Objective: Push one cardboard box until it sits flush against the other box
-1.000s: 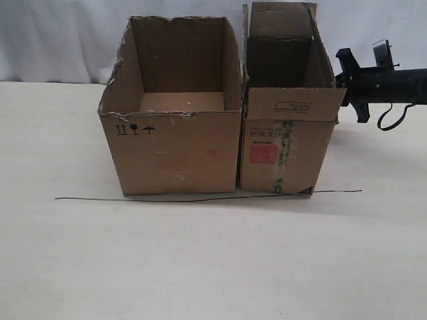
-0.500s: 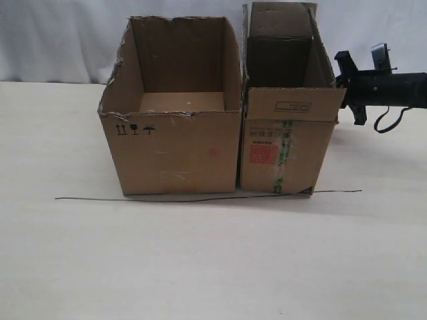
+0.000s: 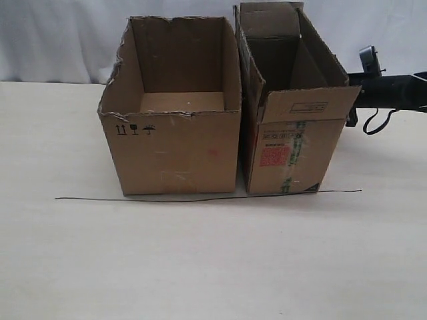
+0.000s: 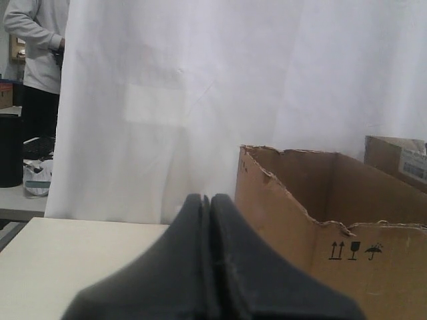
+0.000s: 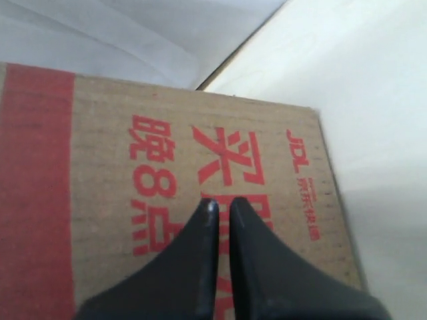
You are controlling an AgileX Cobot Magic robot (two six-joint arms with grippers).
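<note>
Your table [image 3: 200, 267] was pale and filled the lower part of the exterior view. A white curtain [image 3: 60, 40] hung behind it.

The other box [image 3: 173, 147] stood left of centre on the table, open at the top, its rim torn and ragged. It sat square to the camera.

The cardboard box [image 3: 293, 147] stood just beside it on the right, and you had it skewed. Its far end lay close against the wider box's right wall. Its near end was angled away, leaving a thin wedge of gap at the front bottom corner, so the two were not flush. Its front flap [image 3: 310, 105] hung outward over the labelled end.

Your right arm [image 3: 393, 90] reached in level from the right edge, behind that flap. A thin black line [image 3: 133, 199] ran across the table along the front feet of both boxes.

Right gripper [image 5: 222, 203]: fingers pressed together with nothing between them, tips set at the narrow box's red-printed side wall. I could not confirm actual contact.

Left gripper [image 4: 207, 198]: fingers likewise closed and empty, held apart from the wider box, outside its torn side.

Small marks were a red label [image 3: 275, 157] and green-printed tape [image 3: 291, 157] on the narrow box's end. Black handling symbols [image 3: 135, 129] sat on the wider box's front.
</note>
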